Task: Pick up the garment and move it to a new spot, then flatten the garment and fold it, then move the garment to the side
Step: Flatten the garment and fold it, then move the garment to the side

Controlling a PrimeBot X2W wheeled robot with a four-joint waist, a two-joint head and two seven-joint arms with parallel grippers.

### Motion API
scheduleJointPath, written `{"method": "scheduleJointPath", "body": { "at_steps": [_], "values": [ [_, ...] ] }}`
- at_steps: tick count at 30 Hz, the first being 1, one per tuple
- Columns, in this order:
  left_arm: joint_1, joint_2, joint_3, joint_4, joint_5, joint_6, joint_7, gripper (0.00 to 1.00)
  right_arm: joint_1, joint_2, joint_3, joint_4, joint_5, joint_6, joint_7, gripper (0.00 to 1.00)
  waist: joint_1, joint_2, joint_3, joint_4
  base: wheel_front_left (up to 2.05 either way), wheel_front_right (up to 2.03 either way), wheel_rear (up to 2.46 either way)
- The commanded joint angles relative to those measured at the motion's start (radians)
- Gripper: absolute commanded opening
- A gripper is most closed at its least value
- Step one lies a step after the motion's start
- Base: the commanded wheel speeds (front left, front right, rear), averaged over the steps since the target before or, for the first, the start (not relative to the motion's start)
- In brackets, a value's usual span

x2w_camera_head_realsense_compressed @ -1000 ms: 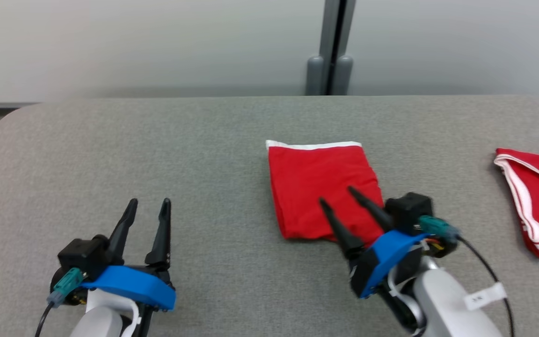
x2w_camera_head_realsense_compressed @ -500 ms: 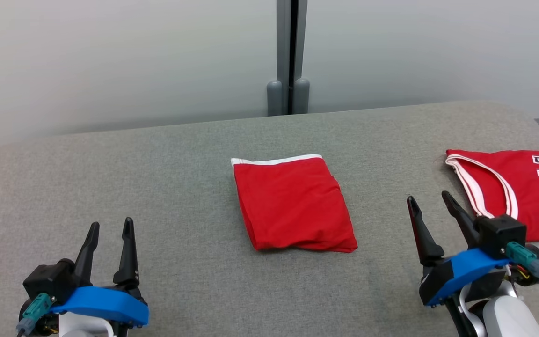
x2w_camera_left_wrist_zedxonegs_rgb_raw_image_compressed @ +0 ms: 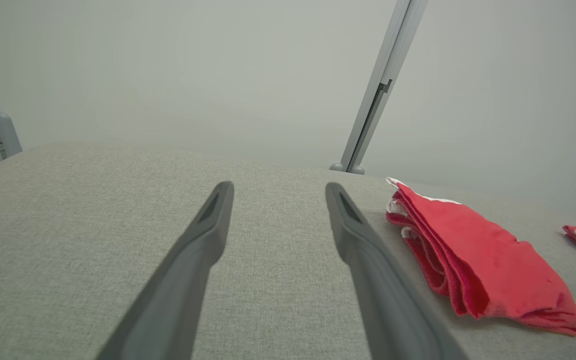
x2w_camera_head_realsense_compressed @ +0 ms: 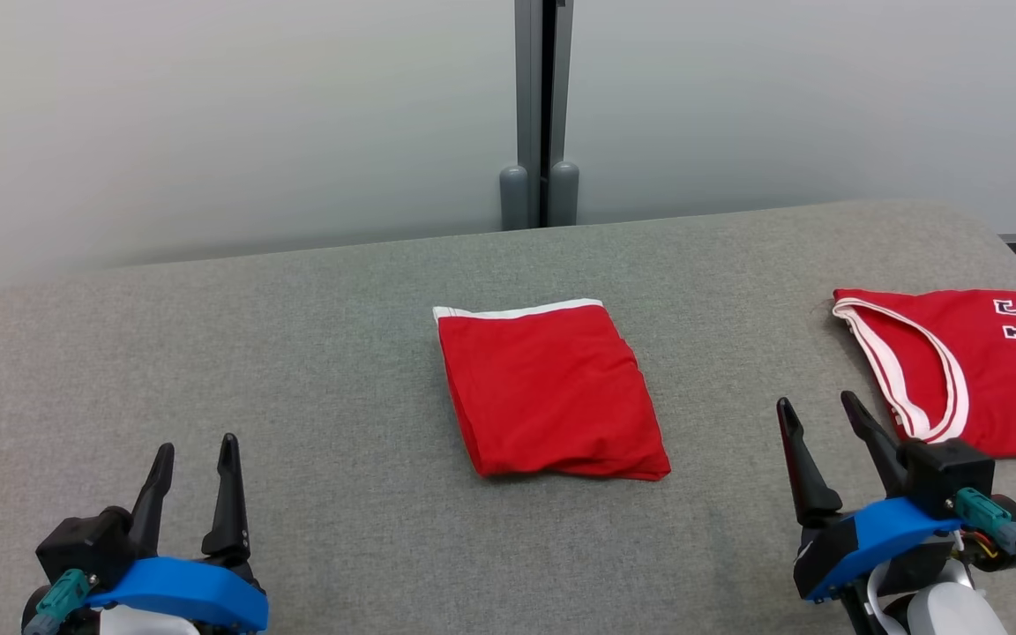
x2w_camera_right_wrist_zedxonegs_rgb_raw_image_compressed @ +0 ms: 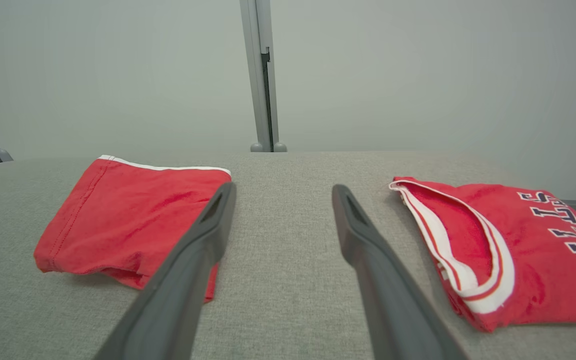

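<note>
The grey fabric-covered table [x2w_camera_head_realsense_compressed: 279,353] carries two items. A folded red garment [x2w_camera_head_realsense_compressed: 552,392] lies flat at its centre. A red jersey [x2w_camera_head_realsense_compressed: 984,370] with white trim lies at 3 o'clock, well apart.

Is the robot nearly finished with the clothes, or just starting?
Done: the red garment lies folded on the table. In hand: nothing; left gripper and right gripper are open and empty. Possibly left: shifting it aside, and the lettered jersey at the right looks folded already.

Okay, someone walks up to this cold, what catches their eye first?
A folded red garment lies at the middle of the grey table, and a red jersey with white trim and lettering lies at its right edge. The left gripper and right gripper hover open near the front.
</note>
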Motion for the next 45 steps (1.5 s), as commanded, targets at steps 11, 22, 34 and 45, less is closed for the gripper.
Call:
{"method": "scheduleJointPath", "body": {
  "at_steps": [11,22,34,45],
  "values": [
    [-0.002,0.007,-0.004,0.004,-0.009,0.001,0.004,1.0,-0.004,0.012,-0.001,0.029,0.016,0.001,-0.007,1.0,0.0,-0.0001,0.014,0.013,0.0,0.0,0.0],
    [-0.058,0.011,-0.017,-0.027,0.0,0.0,0.006,1.0,-0.103,0.013,0.056,0.037,0.02,0.001,0.033,1.0,0.0,-0.0001,0.081,0.04,0.0,0.0,0.0],
    [-0.221,-0.016,-0.084,-0.017,0.031,-0.037,0.02,1.0,-0.432,0.013,-0.014,0.308,0.036,0.001,0.388,1.0,0.0,-0.0001,0.228,0.177,0.0,0.0,0.0],
    [-0.287,-0.049,-0.109,0.044,0.045,-0.062,0.0,1.0,-0.548,0.024,-0.02,0.63,0.095,0.002,0.537,0.54,0.0,-0.0001,0.244,0.225,0.0,0.0,0.0]
  ]
}}
